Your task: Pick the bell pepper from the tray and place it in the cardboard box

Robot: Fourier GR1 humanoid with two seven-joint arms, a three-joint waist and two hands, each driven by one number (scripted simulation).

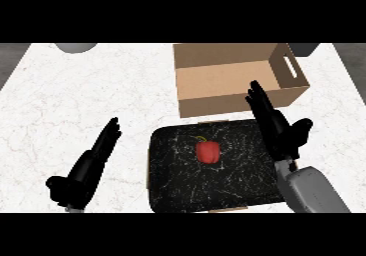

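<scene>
At the far left, the left hand [88,167] rests over the white marble counter [82,100], edge-on, its fingers straight and together, pointing up and away toward the far side; it holds nothing and lies apart from the tray's left rim. Next comes the black, white-veined tray [167,195], and on its middle lies the red bell pepper [208,152], stem toward the far side, untouched. Over the tray's right edge stands the right hand [278,127], fingers straight and stretched toward the cardboard box [215,85], thumb spread to the right, empty. The grey forearm [311,192] rises from the lower right. The box sits open just beyond the tray.
</scene>
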